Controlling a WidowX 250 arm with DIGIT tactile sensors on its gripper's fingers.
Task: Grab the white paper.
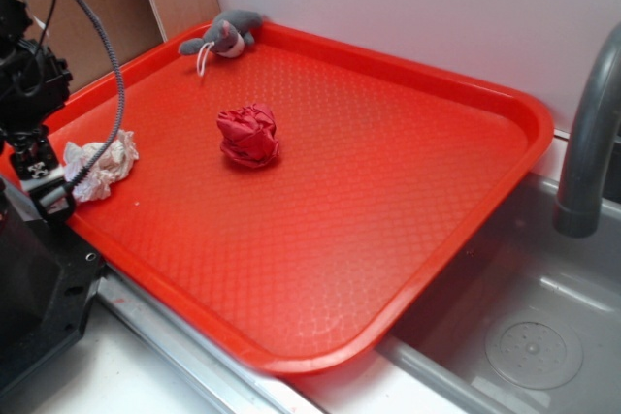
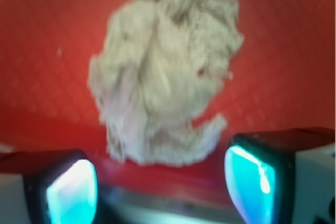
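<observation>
Even, bright, diffuse light fills the exterior view; the red tray shows soft sheen and only faint shadows. The wrist view is blurred throughout: the white paper just ahead of the claw looks soft, and its fingertips glare cyan-white.

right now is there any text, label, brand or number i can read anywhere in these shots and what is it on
No readable text in either view.
The red tray has only an embossed diamond texture, no lettering.
The white paper, the red paper wad and the grey plush toy carry no print.
The gripper has glowing cyan pads and a small white emblem but no readable text.
The sink drain bears small raised marks, too small to read.
</observation>
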